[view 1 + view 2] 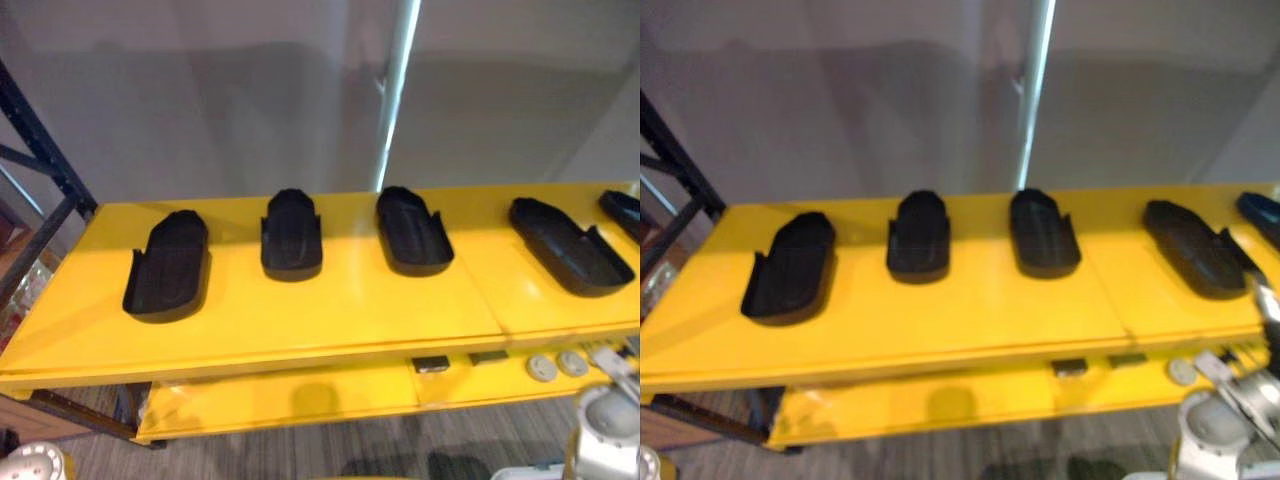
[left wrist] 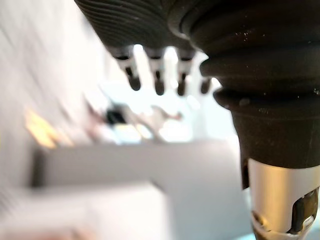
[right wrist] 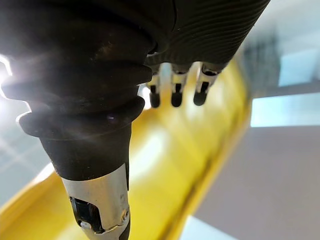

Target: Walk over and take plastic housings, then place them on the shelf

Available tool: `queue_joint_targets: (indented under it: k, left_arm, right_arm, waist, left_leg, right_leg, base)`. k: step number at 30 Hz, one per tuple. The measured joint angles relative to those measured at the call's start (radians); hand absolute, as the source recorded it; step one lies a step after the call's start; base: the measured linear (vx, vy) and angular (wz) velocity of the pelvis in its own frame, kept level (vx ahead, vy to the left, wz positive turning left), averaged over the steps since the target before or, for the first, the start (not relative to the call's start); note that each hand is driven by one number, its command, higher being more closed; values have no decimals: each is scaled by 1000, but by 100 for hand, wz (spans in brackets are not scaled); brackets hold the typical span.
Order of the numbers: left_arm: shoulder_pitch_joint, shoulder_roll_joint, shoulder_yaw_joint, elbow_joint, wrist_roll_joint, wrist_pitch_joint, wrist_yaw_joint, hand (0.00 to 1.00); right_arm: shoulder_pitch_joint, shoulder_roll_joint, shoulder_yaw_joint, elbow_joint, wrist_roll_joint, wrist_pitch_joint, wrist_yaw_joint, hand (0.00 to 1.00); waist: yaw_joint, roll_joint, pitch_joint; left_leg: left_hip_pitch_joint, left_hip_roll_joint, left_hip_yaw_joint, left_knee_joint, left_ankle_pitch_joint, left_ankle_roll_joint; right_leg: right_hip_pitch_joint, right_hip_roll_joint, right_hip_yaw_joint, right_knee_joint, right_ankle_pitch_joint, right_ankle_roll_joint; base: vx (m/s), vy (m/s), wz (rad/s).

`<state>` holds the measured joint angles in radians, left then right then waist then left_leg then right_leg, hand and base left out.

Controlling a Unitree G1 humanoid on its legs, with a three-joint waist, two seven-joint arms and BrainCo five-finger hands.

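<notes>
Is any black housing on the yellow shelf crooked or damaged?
Nothing stands out. From the leftmost housing to the fourth housing, all lie flat and apart in one row on the yellow shelf, none over its edge. No damage shows; the fifth housing is partly cut off.

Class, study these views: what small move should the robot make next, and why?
Likely draw the right hand back from the yellow shelf and turn away to fetch another housing: the right hand and the left hand are open and empty, and black housings already lie in a row on the shelf.
</notes>
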<state>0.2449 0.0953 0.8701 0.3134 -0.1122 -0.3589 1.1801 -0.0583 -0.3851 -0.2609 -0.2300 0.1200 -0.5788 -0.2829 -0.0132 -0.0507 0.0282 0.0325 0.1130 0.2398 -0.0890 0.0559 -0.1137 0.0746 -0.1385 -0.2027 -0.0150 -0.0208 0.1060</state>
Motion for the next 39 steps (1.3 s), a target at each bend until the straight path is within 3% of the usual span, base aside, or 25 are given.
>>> queue_joint_targets:
  k: [2, 3, 5, 10, 17, 21, 23, 26, 30, 33, 39]
  left_arm:
    - [14, -6, -34, 137, -32, -13, -49, 0]
    - [20, -6, -44, 170, -49, -14, -77, 0]
    - [30, -9, -83, 289, -91, -11, -198, 0]
    - [36, -54, -101, 415, -165, -7, -462, 0]
    - [35, -85, -193, 484, -195, 23, -694, 0]
    - [27, -90, -248, 497, -195, 43, -739, 0]
    - [27, -101, -282, 498, -191, 51, -768, 0]
    - [25, -101, -358, 497, -142, 58, -805, 0]
    - [2, -101, -465, 491, -101, 75, -857, 0]
    - [-23, -81, -580, 489, -74, 80, -892, 0]
    - [-51, -16, -726, 446, -66, 113, -947, 0]
  right_arm:
    - [-148, -55, 144, 2, 130, 70, 193, 0]
    - [-183, -60, 180, 2, 153, 91, 232, 0]
    - [-305, -76, 313, 4, 212, 172, 358, 0]
    - [-413, -75, 431, 14, 229, 267, 484, 0]
    - [-521, 2, 550, 15, 239, 282, 527, 0]
    - [-545, 100, 634, 12, 274, 341, 543, 0]
    - [-564, 161, 733, 19, 252, 411, 542, 0]
    - [-600, 241, 801, 94, 222, 476, 530, 0]
    - [-644, 306, 831, 183, 174, 505, 498, 0]
    - [-669, 323, 873, 242, 118, 516, 479, 0]
    - [-676, 338, 915, 332, 12, 519, 449, 0]
  waist:
    - [8, -17, 8]
    - [10, -20, 5]
    - [33, -33, 2]
    - [62, -44, -3]
    - [89, -39, 25]
    - [90, -39, 25]
    - [105, -39, 27]
    - [118, -44, 40]
    - [145, -33, 85]
    - [168, -9, 132]
    - [173, 8, 202]
  left_leg:
    - [-5, -3, -33, 0, 3, 0]
    - [-8, -3, -39, 0, 5, 0]
    - [-20, -6, -53, 1, 9, 1]
    - [-34, -21, -113, 0, 17, 10]
    - [-39, -31, -133, -1, 33, 18]
    - [-51, -24, -147, -1, 45, 14]
    - [-53, -24, -155, -1, 48, 14]
    - [-59, -30, -197, -1, 59, 14]
    - [-88, -35, -243, -1, 74, 17]
    - [-115, -34, -264, 0, 84, 21]
    - [-144, -29, -278, 0, 96, 22]
  right_leg:
    - [16, -1, -38, 0, -2, 2]
    - [16, -1, -46, 1, -2, 2]
    - [16, -2, -71, 3, -2, 2]
    - [33, -13, -140, 12, -2, 2]
    - [35, -24, -167, 36, -27, 6]
    - [32, -17, -185, 41, -38, 0]
    - [36, -17, -196, 41, -33, 8]
    - [59, -16, -237, 41, -34, 6]
    - [60, -15, -280, 45, -39, -3]
    - [44, -11, -291, 55, -41, -5]
    - [12, -8, -299, 84, -48, -12]
  base:
    - [16, -14, 34]
    - [22, -11, 30]
    - [24, -9, 25]
    - [-1, 4, 34]
    - [-63, 4, 10]
    - [-56, -24, 12]
    - [-21, -21, 10]
    - [-8, -23, 37]
    - [-47, -13, 39]
    - [-56, -6, 20]
    - [-33, -6, 5]
